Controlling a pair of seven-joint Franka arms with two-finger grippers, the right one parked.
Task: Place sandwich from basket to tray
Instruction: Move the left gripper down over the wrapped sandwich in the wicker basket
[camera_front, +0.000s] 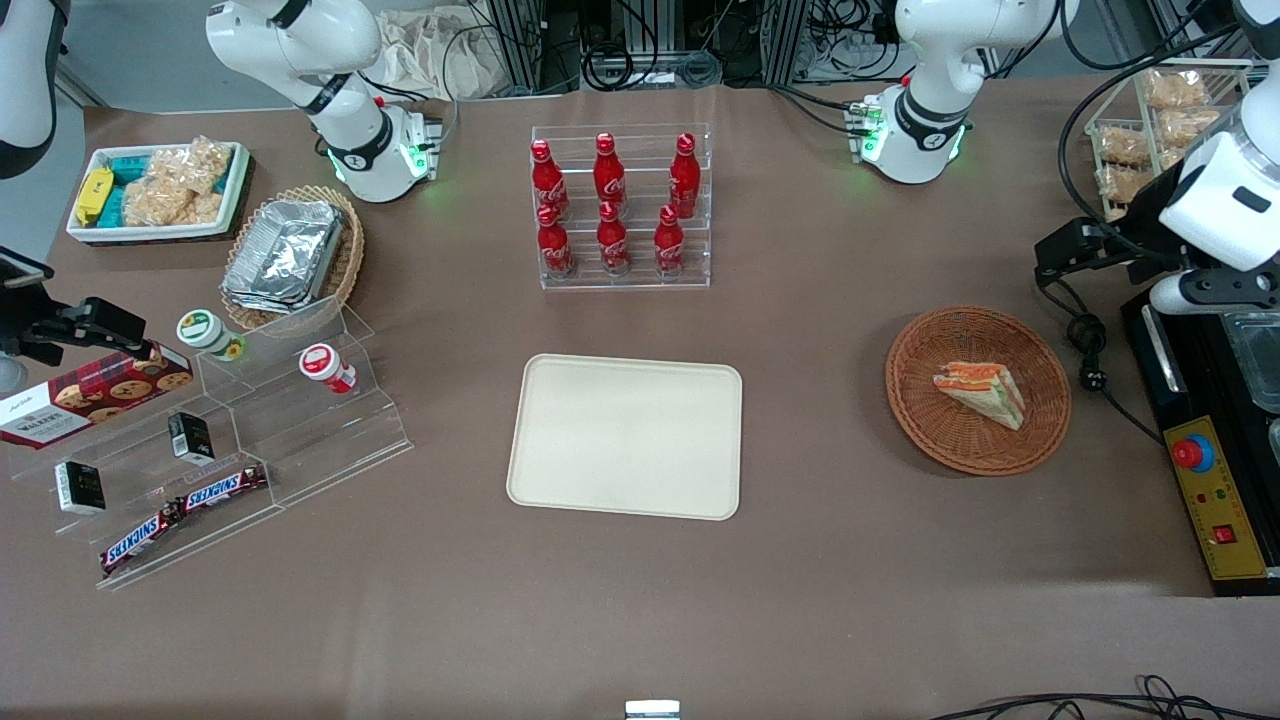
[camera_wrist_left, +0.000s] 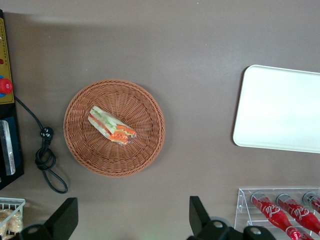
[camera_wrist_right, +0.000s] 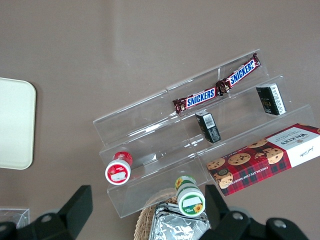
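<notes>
Sandwich (camera_front: 981, 392) lies flat in the woven basket (camera_front: 1040, 440), untouched | gripper (camera_wrist_left: 132, 222) hangs high above the table beside the basket, fingers (camera_wrist_left: 65, 217) spread wide for the wedge | tray (camera_front: 570, 480) bare, toward the parked arm's end

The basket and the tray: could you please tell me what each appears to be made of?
The basket, which holds the sandwich, looks like reddish-brown woven wicker, with ribbed strands circling its wall. The tray looks like smooth, matte cream plastic with a low moulded rim. The gripper hangs open above the table beside the basket.
</notes>
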